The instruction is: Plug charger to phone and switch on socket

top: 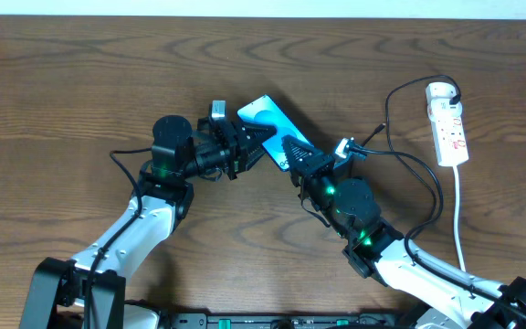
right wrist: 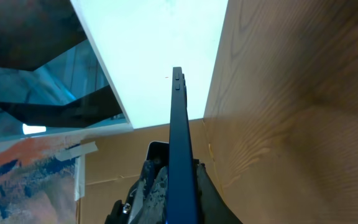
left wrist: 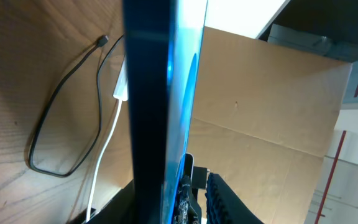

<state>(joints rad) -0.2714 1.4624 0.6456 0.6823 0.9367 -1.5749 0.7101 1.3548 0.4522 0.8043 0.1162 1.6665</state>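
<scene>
The phone (top: 270, 121), with its light-blue screen, is held off the table between both arms. My left gripper (top: 247, 144) is closing on its left side. In the left wrist view the phone (left wrist: 151, 93) stands edge-on between the fingers (left wrist: 188, 199), with a worn pad against the screen. My right gripper (top: 295, 155) is shut on its lower end, and the phone (right wrist: 179, 143) is edge-on between the fingers (right wrist: 182, 186). The charger cable (top: 418, 169) loops on the table at the right, also seen in the left wrist view (left wrist: 61, 124), with its plug tip (left wrist: 102, 41) lying free. The white socket strip (top: 448, 123) lies at the far right.
The socket's white cord (top: 460, 219) runs toward the front edge; it also shows in the left wrist view (left wrist: 104, 149). The wooden table (top: 80, 82) fills the overhead view. A cardboard wall (left wrist: 272, 99) stands beyond the table.
</scene>
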